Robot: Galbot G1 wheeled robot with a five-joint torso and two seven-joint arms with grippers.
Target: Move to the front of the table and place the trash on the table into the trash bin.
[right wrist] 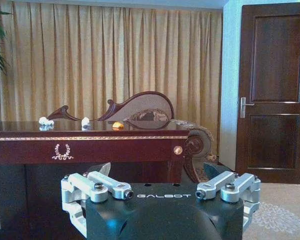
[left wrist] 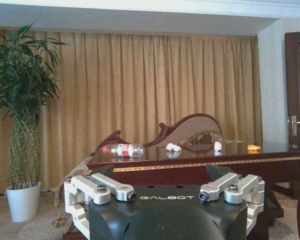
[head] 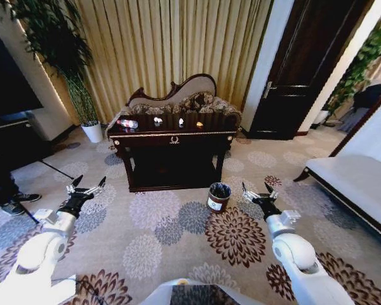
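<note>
approach step, not yet at the table (head: pixel 173 141). i judge i'm short of reach: a stretch of patterned carpet (head: pixel 159 229) lies between me and its front.

left claw (head: pixel 86 187) held low out front on my left, fingers spread wide, nothing in it. right claw (head: pixel 259 192) mirrored on my right, also wide open and empty. both hang over the floor, well apart from the table.

trash sits along the tabletop: clear bottle with red label (head: pixel 127 124) lying on its side at the left end, white crumpled scraps (head: pixel 157 121) near the middle, another white scrap (head: pixel 181 121) beside them, small orange piece (head: pixel 199 124) toward the right. left wrist view confirms the order: bottle (left wrist: pixel 122 149), scraps (left wrist: pixel 173 147), orange piece (left wrist: pixel 254 147).

trash bin (head: pixel 219 197) stands on the carpet off the table's front right corner, nearer my right claw, black liner open.

sofa (head: pixel 181 101) sits right behind the table.

next move, as i read it: drive forward and square up to the table front, stopping clear of the bin so i don't knock it. risk: the bottle may roll on the glossy top.
</note>
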